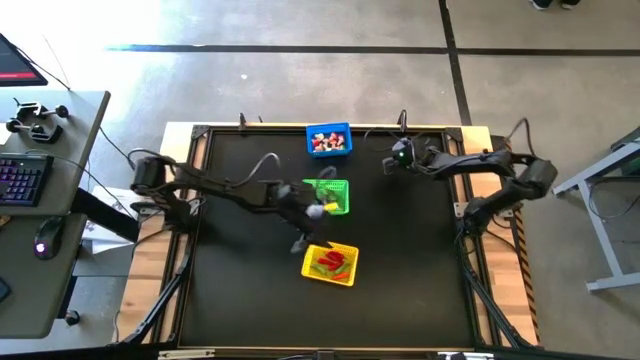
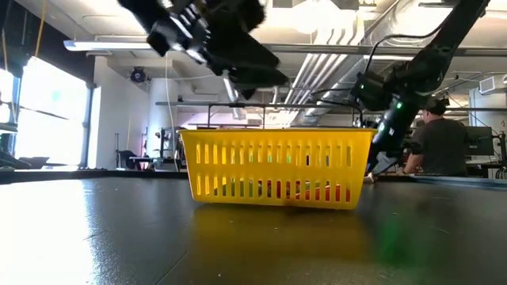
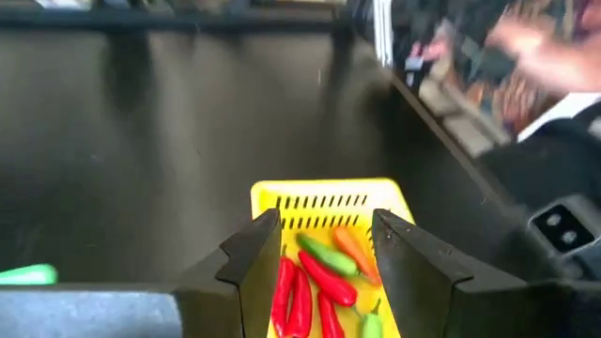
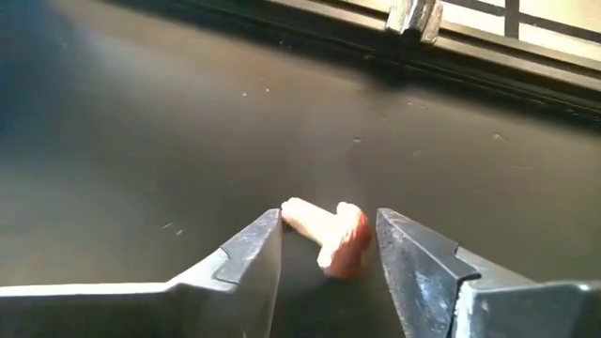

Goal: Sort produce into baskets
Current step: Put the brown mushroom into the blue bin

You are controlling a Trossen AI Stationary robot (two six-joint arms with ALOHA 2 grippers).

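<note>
Ceiling lamps (image 2: 317, 16) and a bright window (image 2: 47, 111) flood the room, leaving glare on the floor (image 1: 130, 30). Beyond the left claw (image 3: 324, 258), a person's hand (image 3: 545, 52) is motion-blurred.

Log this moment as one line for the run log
left claw: open above yellow basket | right claw: open around mushroom piece on table | chillies: in yellow basket
</note>
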